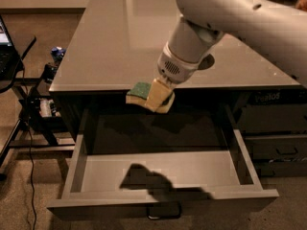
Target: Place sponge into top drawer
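Observation:
The sponge [139, 92], green on top with pale yellow foam below, is held in the air just past the front edge of the countertop, above the back of the open top drawer [163, 172]. My gripper [157, 98] is shut on the sponge, its tan fingers [155, 95] clamped on the sponge's right end. The white arm reaches in from the upper right. The drawer is pulled fully out, with a light grey interior and a small metal loop handle [164, 211] on its front. The arm's shadow falls on the drawer floor.
The grey countertop [115, 42] stretches behind the gripper. Narrower dark-fronted drawers [278, 128] stand to the right. A stand with cables and a laptop edge [19, 80] is at the left. The white bowl is hidden behind the arm.

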Available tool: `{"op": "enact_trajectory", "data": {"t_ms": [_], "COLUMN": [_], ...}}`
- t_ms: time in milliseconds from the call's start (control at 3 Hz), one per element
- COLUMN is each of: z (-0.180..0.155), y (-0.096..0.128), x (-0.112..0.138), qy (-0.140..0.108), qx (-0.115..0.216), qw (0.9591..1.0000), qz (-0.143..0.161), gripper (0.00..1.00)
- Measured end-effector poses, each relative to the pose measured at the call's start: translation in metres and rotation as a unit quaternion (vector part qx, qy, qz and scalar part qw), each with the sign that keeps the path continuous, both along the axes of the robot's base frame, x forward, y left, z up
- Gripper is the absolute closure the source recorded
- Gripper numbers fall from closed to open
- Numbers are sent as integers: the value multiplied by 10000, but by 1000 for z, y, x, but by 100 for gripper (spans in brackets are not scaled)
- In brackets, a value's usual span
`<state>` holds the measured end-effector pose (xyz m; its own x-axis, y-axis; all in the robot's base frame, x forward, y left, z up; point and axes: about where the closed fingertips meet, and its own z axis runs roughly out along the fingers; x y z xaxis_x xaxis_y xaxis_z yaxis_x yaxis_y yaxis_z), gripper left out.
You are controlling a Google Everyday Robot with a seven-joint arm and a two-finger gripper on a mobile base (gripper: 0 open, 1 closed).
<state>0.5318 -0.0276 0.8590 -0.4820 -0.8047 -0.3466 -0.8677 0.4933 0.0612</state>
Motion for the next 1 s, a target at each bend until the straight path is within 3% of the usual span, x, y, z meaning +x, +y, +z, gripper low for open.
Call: {"op": "enact_trajectory", "data": {"t_ms": [667, 1000], "z": [-37, -39], "y": [8, 9], "x": [-53, -56], "qy": [595, 645], "qx": [294, 318], "qw": [9975, 9971], "qz": [-248, -248], "gripper": [100, 100]}}
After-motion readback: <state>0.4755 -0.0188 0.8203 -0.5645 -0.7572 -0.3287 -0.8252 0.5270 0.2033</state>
